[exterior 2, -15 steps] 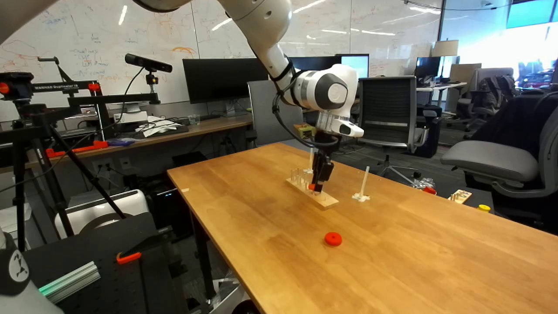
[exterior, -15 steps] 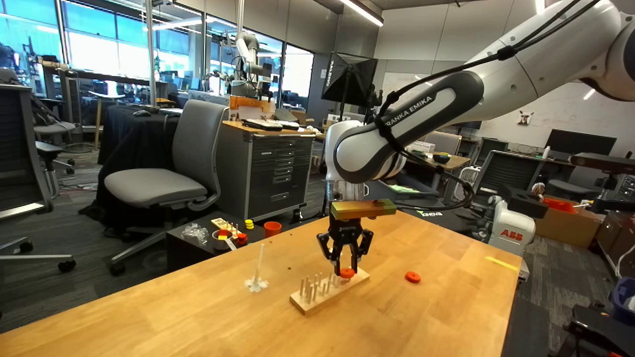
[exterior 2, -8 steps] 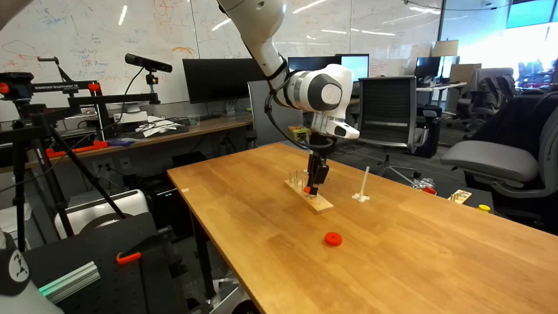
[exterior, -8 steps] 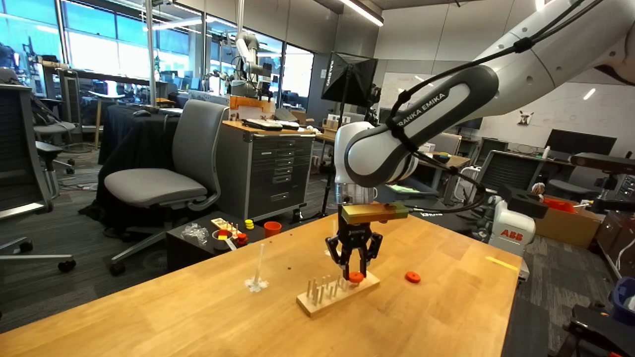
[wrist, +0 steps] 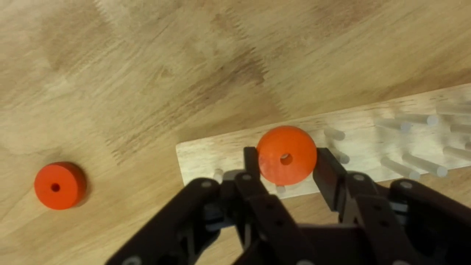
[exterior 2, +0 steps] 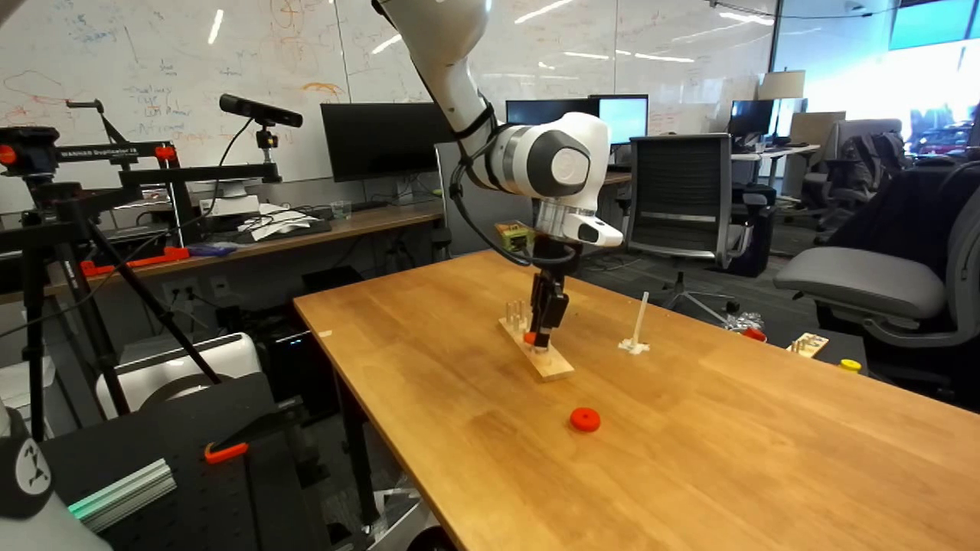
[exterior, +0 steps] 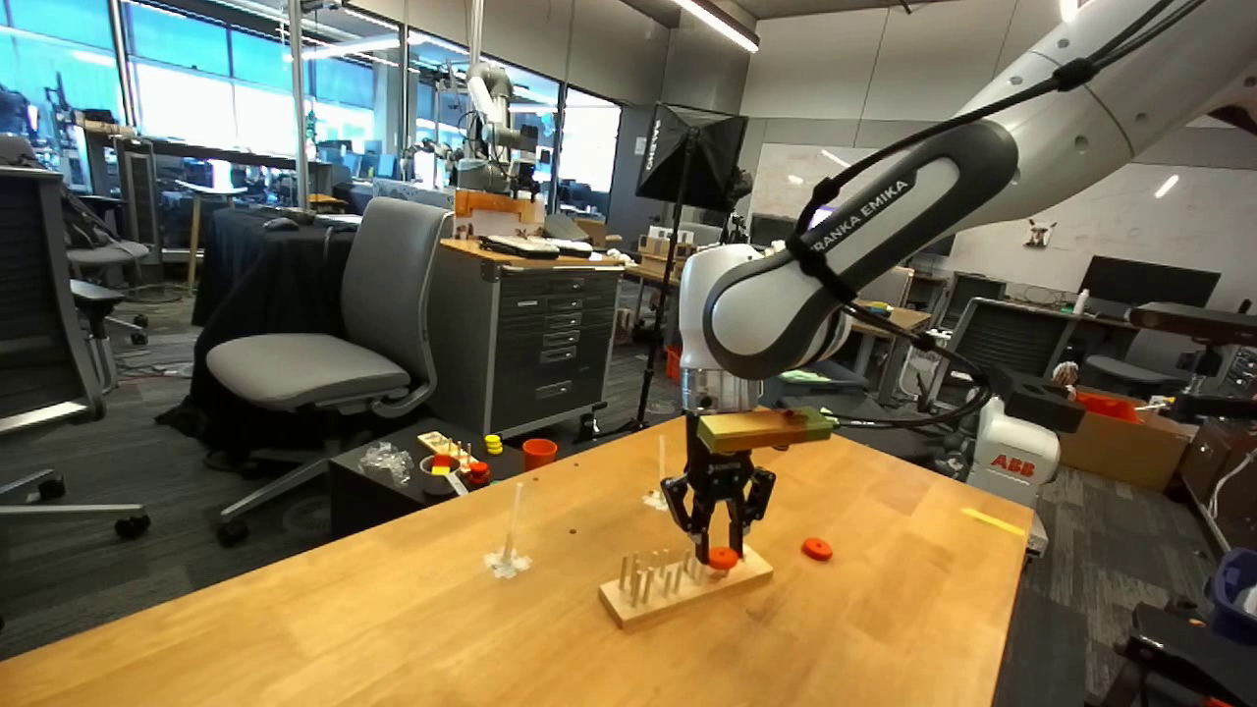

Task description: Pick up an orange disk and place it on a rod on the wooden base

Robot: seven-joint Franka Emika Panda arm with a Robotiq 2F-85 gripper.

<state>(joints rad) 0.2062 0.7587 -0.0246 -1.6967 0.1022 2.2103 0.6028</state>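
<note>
My gripper [wrist: 287,159] is shut on an orange disk [wrist: 287,141], one fingertip at each side. The held disk lies flat and also shows in both exterior views [exterior: 723,559] [exterior 2: 528,337]. It is over the wooden base [wrist: 204,154], above the part with few pegs. A peg end [wrist: 280,189] shows just past the disk's lower edge. I cannot tell whether a peg is in the disk's hole. The base also shows in both exterior views [exterior: 754,568] [exterior 2: 554,369]. A second orange disk [wrist: 57,186] lies on the tabletop beyond the base's end [exterior: 817,549] [exterior 2: 585,419].
Taller pegs [wrist: 425,165] stand on the base beside my gripper. Two thin upright rods [exterior: 513,525] [exterior: 662,466] are fixed to the tabletop; neither shows in the wrist view. A black side table [exterior: 358,496] holds cups and another pegged block [exterior: 447,450].
My gripper has moved with the disk, rightward in one exterior view and leftward and nearer in another. The wooden base has slid along the tabletop with it. The second disk has stayed put.
</note>
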